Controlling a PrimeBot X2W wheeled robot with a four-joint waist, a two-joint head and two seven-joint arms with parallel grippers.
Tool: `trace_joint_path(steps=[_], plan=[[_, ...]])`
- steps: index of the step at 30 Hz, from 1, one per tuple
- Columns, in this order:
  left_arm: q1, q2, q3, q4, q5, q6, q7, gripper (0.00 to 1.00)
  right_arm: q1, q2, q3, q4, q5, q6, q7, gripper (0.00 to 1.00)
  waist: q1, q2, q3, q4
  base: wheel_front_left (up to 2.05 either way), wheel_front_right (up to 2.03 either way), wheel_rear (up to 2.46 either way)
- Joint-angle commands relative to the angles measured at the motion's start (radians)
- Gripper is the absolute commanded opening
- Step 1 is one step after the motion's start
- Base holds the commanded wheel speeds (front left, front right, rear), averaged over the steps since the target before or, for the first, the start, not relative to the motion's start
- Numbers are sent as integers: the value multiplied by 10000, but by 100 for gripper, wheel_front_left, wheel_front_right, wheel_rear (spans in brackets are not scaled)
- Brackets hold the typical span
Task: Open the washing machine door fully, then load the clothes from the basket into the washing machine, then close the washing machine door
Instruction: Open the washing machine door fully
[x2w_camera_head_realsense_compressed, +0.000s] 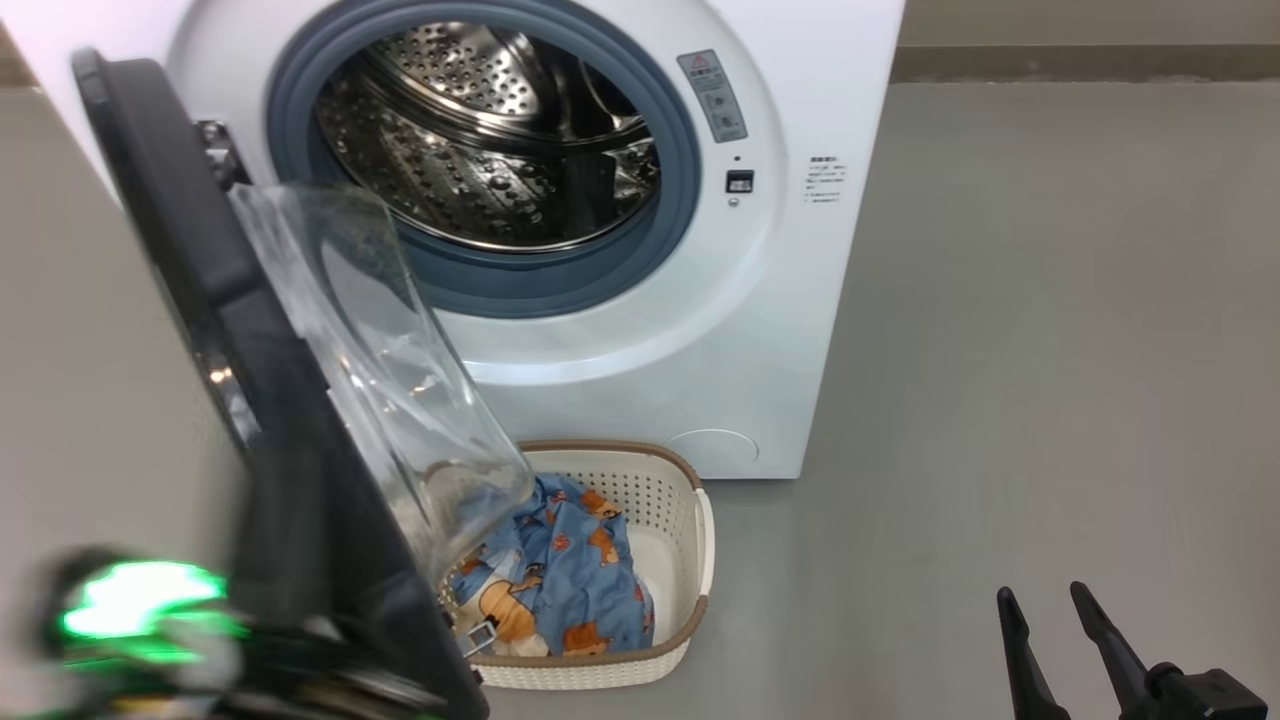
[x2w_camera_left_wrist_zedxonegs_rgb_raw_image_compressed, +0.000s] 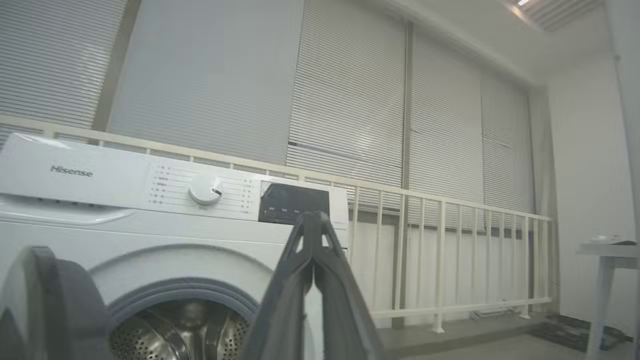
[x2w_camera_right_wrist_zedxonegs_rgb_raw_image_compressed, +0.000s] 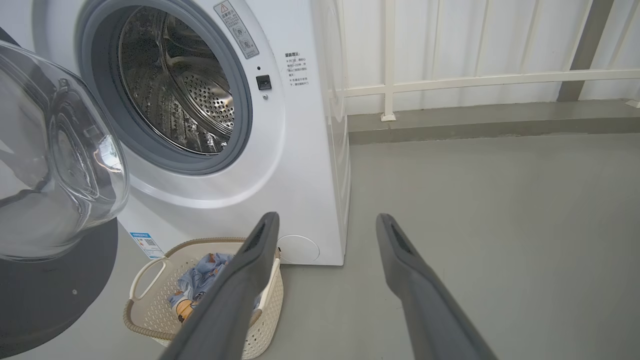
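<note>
Down in the basket (x2w_camera_head_realsense_compressed: 703, 545) at the foot of the washing machine (x2w_camera_head_realsense_compressed: 760, 330), the clothes (x2w_camera_head_realsense_compressed: 565, 570) are lying as one bundle, lengthways toward the machine, left of and beyond our right gripper (x2w_camera_head_realsense_compressed: 1040, 590), which we are holding wide and empty. We are judging that arm the nearer, since the one washing machine door (x2w_camera_head_realsense_compressed: 190, 260) is hanging open on our left gripper's (x2w_camera_left_wrist_zedxonegs_rgb_raw_image_compressed: 312, 220) side, overlapping the basket in the head view, and that gripper is pressing shut on nothing; we are counting one basket and one machine.
</note>
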Motion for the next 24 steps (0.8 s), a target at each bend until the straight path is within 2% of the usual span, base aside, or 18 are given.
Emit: trace_joint_path(steps=[1,4,7,12,16,24], plan=[[-204,137,-451,-265,-52,-44,342,0,-74,-77,228,-219,29,17,-118,100,0,0,-30,108,0,0,0],[72,137,-2042,188,-347,40,1089,0,-83,-58,277,-203,57,17,-118,100,0,0,-28,189,0,0,0],[443,137,-2639,1068,-387,380,1752,0,-103,-40,338,-151,97,17,-118,100,0,0,-21,261,0,0,0],[941,137,-2761,2326,-463,927,2342,0,-114,-17,312,-104,126,17,-118,100,0,0,16,415,0,0,0],[1098,168,-2630,3095,-321,1262,2386,0,-123,-6,314,-78,139,17,-118,100,0,0,75,550,0,0,0],[1013,159,-2416,3689,-92,1960,2330,0,-65,6,266,-35,125,17,-118,100,0,0,146,951,0,0,0]])
